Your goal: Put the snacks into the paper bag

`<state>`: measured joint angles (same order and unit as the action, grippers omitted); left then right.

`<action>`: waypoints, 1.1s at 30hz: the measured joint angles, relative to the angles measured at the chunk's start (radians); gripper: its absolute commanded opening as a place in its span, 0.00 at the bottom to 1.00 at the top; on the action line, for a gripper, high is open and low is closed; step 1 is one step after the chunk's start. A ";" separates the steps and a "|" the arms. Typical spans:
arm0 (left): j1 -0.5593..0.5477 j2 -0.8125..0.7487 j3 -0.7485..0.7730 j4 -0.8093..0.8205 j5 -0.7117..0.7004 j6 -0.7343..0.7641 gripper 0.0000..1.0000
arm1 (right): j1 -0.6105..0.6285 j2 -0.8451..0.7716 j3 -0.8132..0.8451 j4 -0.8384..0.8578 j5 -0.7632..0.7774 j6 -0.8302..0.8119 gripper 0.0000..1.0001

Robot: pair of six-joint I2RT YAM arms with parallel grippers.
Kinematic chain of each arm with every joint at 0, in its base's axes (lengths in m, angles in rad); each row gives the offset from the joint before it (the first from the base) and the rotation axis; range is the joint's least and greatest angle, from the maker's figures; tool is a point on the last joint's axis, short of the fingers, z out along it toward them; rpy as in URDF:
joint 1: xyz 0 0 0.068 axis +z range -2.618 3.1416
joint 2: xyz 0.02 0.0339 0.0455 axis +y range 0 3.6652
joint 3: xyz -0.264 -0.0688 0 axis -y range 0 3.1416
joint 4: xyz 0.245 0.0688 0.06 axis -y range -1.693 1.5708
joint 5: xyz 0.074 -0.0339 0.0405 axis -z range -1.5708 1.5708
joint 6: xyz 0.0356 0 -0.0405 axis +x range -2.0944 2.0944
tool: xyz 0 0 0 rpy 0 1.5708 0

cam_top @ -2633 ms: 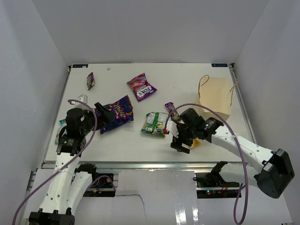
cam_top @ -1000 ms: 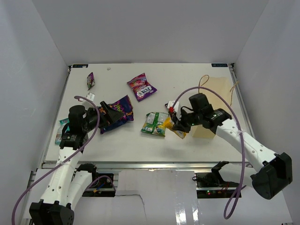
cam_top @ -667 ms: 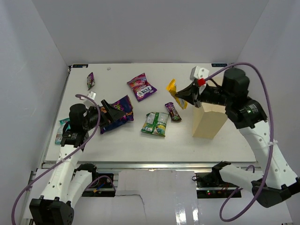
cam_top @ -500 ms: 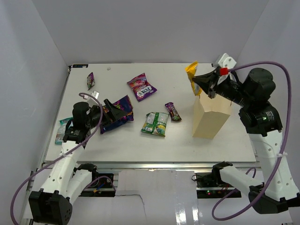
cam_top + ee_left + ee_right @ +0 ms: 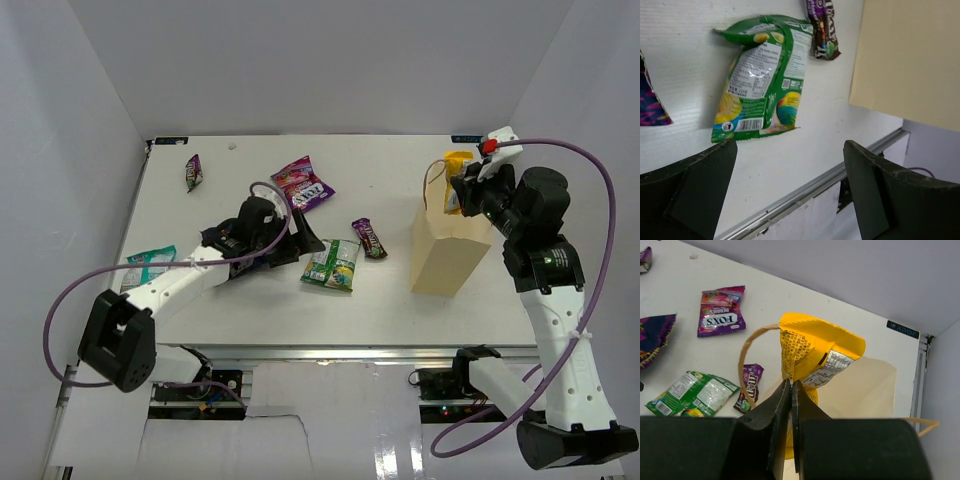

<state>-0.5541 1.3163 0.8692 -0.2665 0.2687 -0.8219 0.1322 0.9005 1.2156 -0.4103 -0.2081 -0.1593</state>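
The tan paper bag [image 5: 448, 245] stands upright at the right of the table, also in the left wrist view [image 5: 910, 60] and under my right wrist [image 5: 867, 390]. My right gripper [image 5: 463, 193] [image 5: 791, 385] hangs over the bag's mouth, shut on the edge of a yellow-orange packet [image 5: 457, 166] [image 5: 815, 347]. My left gripper [image 5: 300, 236] [image 5: 790, 150] is open and empty, just short of the green-white packet [image 5: 333, 263] [image 5: 762, 80]. A small dark purple bar [image 5: 368, 238], the pink-red bag [image 5: 302, 185], another small bar [image 5: 192, 172] and a teal packet [image 5: 150, 260] lie on the table. The big purple bag [image 5: 655, 337] is mostly hidden under my left arm.
The bag's thin loop handle [image 5: 743, 365] rises beside the yellow packet. The table's near metal rail [image 5: 805, 192] runs well to the near side of my left fingers. White walls close in the table on three sides.
My right arm has carried the yellow packet up from the table and rightwards to above the bag's mouth. My left arm has swung right across the purple bag towards the green packet.
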 measured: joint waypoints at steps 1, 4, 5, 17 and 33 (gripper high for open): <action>-0.011 0.042 0.034 -0.012 -0.026 0.001 0.97 | -0.002 0.003 -0.012 -0.002 0.010 0.002 0.16; -0.040 0.166 0.148 -0.049 -0.090 0.015 0.93 | -0.011 0.024 -0.028 -0.004 0.033 0.002 0.84; -0.047 0.209 0.186 -0.058 -0.109 0.025 0.92 | -0.014 0.031 -0.028 -0.005 0.034 0.013 0.92; -0.079 0.519 0.454 -0.259 -0.269 0.195 0.81 | -0.021 -0.042 -0.033 -0.005 -0.154 -0.101 0.95; -0.096 0.490 0.464 -0.243 -0.107 0.270 0.00 | -0.028 -0.060 -0.061 -0.041 -0.285 -0.141 0.95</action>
<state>-0.6502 1.8061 1.3334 -0.5091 0.1619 -0.5514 0.1040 0.8402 1.1549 -0.4515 -0.4927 -0.3004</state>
